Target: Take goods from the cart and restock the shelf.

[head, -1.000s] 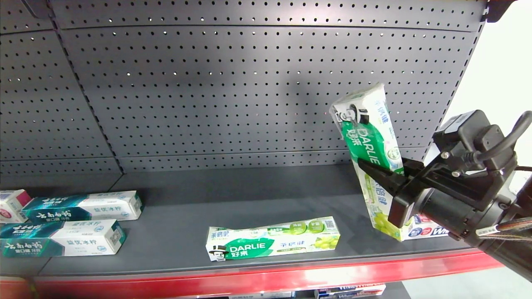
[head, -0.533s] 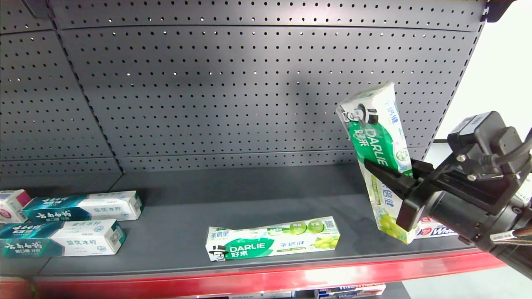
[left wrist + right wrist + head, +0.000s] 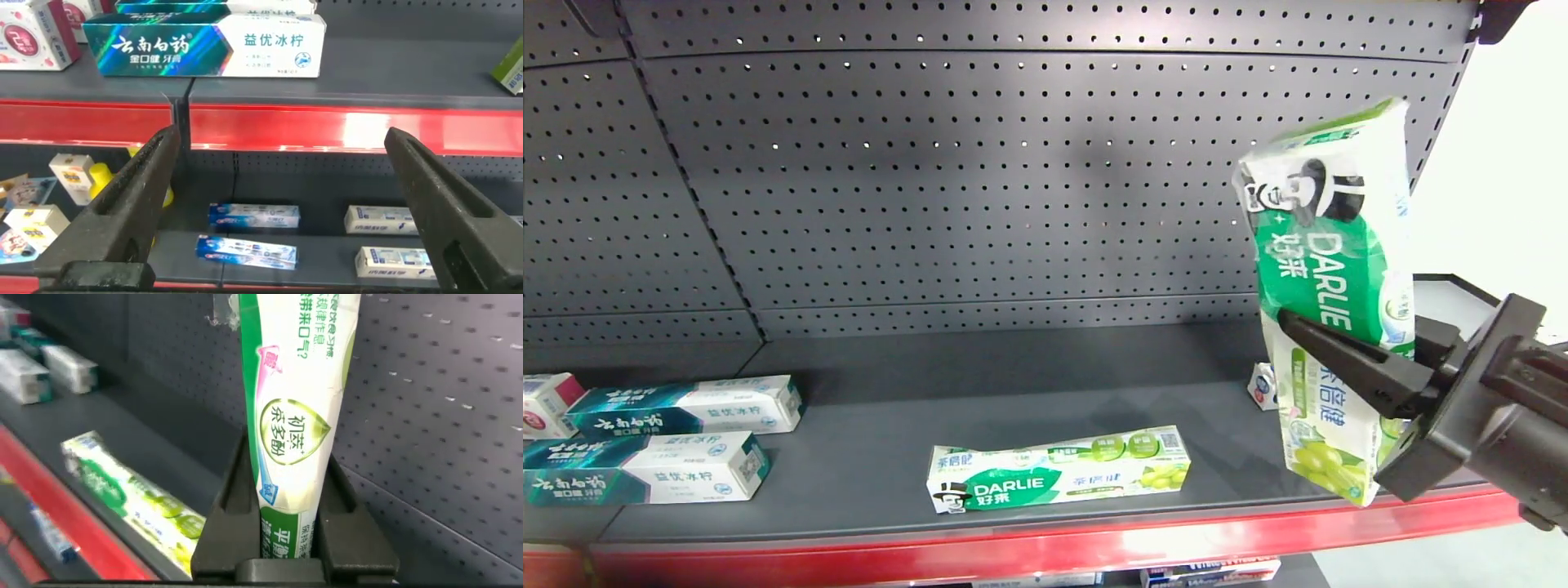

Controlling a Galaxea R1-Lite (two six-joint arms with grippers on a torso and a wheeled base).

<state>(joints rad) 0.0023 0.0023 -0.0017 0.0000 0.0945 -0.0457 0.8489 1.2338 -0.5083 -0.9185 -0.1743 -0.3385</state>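
The right pincer (image 3: pixel 1327 339) is clamped on a green-and-white toothpaste box (image 3: pixel 1327 269), its two black fingers pressing the box's broad faces a little below the middle. The box stands on end, nearly upright, at the right end of the shelf (image 3: pixel 1013 384). Its upper end shows against the grey pegboard back panel (image 3: pixel 972 188) and its lower end against the shelf's red front strip (image 3: pixel 1013 551). Whether that lower end touches the shelf board cannot be told. In the right wrist view the same box (image 3: pixel 294 400) rises straight out from between the fingers of the pincer (image 3: pixel 290 490).

A second green-and-white toothpaste box (image 3: pixel 1058 467) lies flat on the shelf near its front edge, lengthwise along the strip and well apart from the held one. Just behind the held box, the end of a small white carton (image 3: pixel 1262 384) peeks out on the shelf board.

At the left end of the shelf lie two teal-and-white toothpaste boxes, one (image 3: pixel 686 406) behind the other (image 3: pixel 645 465), with a pink-and-white carton (image 3: pixel 543 400) beside the rear one.

The left pincer (image 3: pixel 282 135) hangs with its fingers spread wide and nothing between them, in front of the red strip. Beyond it, on the lower shelf (image 3: pixel 327 241), lie two blue toothpaste boxes (image 3: pixel 253 215) and two pale ones (image 3: pixel 380 219).
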